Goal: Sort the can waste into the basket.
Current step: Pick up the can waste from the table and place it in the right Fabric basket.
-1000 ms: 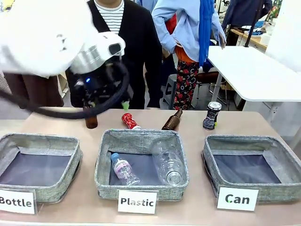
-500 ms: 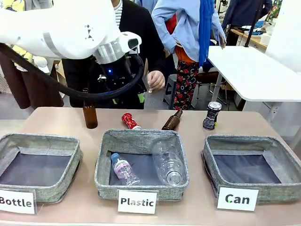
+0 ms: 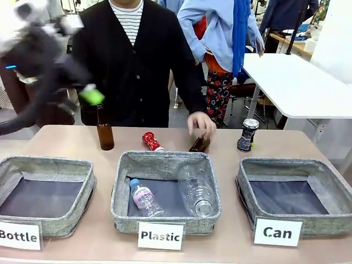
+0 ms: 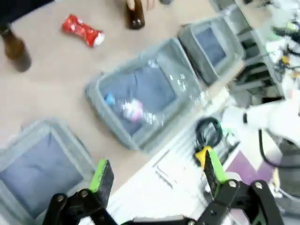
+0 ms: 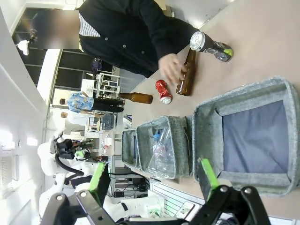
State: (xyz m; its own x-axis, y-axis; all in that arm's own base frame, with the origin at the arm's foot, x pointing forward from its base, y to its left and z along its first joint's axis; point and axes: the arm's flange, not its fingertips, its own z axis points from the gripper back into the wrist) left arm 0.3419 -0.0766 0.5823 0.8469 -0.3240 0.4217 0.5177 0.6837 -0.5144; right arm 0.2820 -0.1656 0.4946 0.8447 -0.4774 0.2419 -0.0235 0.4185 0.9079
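Up at the far left, the left gripper [image 4: 155, 166] hangs above the table, jaws spread, holding nothing. The crushed red can [image 3: 152, 141] lies beyond the Plastic basket [image 3: 165, 159], and a person's hand [image 3: 201, 123] is at the lying brown bottle [image 3: 198, 145] (just right of it). The dark can [image 3: 247, 135] stands upright beyond the Can basket [image 3: 291, 164]. The right gripper [image 5: 152, 168] gapes, likewise empty.

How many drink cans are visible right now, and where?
2. A crushed red can lies on the table behind the Plastic basket; a dark can stands behind the Can basket. None appears hidden.
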